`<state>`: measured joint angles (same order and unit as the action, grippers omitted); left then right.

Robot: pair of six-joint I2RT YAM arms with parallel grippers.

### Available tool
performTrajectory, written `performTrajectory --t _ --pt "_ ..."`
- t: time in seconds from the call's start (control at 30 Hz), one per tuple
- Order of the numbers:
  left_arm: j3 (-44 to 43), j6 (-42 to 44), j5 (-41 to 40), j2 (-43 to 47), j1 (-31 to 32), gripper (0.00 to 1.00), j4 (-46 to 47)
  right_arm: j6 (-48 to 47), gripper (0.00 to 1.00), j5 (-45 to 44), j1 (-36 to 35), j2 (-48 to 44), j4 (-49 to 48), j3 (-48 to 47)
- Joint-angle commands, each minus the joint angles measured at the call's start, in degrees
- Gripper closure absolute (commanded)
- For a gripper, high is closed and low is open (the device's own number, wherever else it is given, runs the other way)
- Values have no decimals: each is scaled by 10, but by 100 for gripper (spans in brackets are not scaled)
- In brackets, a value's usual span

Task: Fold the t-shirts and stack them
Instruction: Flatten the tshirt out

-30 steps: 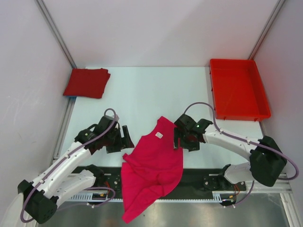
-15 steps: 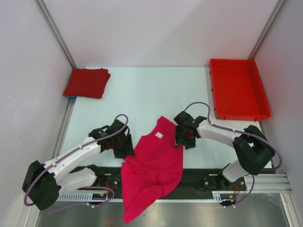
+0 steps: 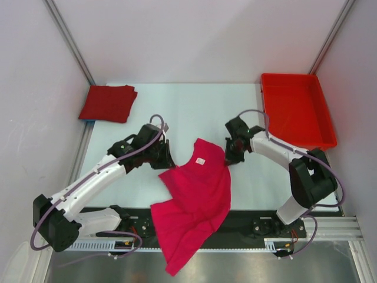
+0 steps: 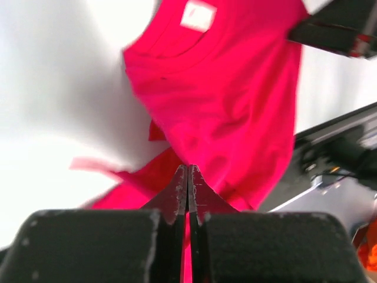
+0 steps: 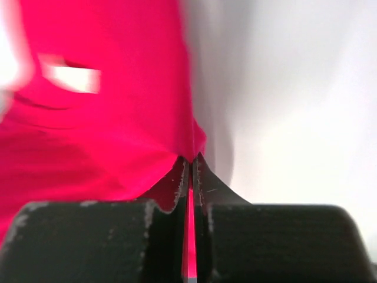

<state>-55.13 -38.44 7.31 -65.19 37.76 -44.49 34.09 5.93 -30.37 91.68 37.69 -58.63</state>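
A magenta-pink t-shirt (image 3: 197,194) hangs stretched between my two grippers over the table's near middle, its collar with a white label (image 3: 200,161) uppermost and its lower part trailing over the front rail. My left gripper (image 3: 166,163) is shut on the shirt's left shoulder; in the left wrist view its jaws (image 4: 188,172) pinch pink cloth (image 4: 224,100). On the right shoulder my right gripper (image 3: 227,158) is shut, with cloth (image 5: 106,135) caught between its jaws (image 5: 191,160). A darker crimson t-shirt (image 3: 108,103) lies folded at the far left corner.
A rigid red plastic tray (image 3: 297,112) stands at the far right of the pale table (image 3: 188,112). White walls and metal frame posts close in the table's sides. The black base rail (image 3: 247,221) runs along the near edge.
Both grippers closed on the pink t-shirt's shoulders and moved away from the near edge, lifting and spreading the collar end. The crimson shirt and tray stayed put.
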Motion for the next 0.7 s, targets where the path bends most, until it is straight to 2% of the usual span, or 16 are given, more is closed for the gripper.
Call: performTrajectory --t 0.0,0.03,0.13,0.17,0.23,0.27,0.33,0.37,0.4,0.43,0.47,0.5,0.53,0.6,0.63,0.67 --pt "-117 43 -48 13 3 100 24 -88 100 -57 15 -3 50 -141" --pt "-139 45 -63 12 3 100 13 -98 100 -58 15 5 61 -214" --pt "-211 40 -164 16 1 100 -22 -138 100 -67 15 56 85 -326" --pt "-219 35 -212 18 -3 100 -31 -146 100 -65 13 74 88 -403" --pt "-214 18 -222 19 -41 100 -52 -168 82 -42 10 148 105 -483" --pt "-207 9 -205 14 -63 100 -60 -175 61 -37 10 181 118 -578" --pt "-169 -7 -190 11 -122 100 -53 -180 51 -25 13 270 152 -680" --pt "-151 -6 -180 15 -137 100 -38 -184 33 -17 12 296 204 -779" --pt "-120 -6 -160 15 -166 100 -25 -185 26 -15 13 320 235 -830" --pt "-111 -10 -155 15 -178 100 -18 -187 23 -10 11 347 287 -858" --pt "-104 -11 -149 15 -189 100 -18 -191 22 -12 11 347 308 -868" --pt "-96 -9 -155 20 -196 100 -19 -193 22 -18 8 334 318 -817" --pt "-91 -7 -164 24 -197 100 -21 -194 22 -32 3 283 309 -762" --pt "-69 5 -165 42 -203 100 -12 -186 26 -25 0 198 263 -598" --pt "-64 6 -165 45 -206 100 -15 -177 33 -7 0 157 209 -437" --pt "-59 6 -164 47 -209 100 -16 -165 36 3 0 69 183 -368"
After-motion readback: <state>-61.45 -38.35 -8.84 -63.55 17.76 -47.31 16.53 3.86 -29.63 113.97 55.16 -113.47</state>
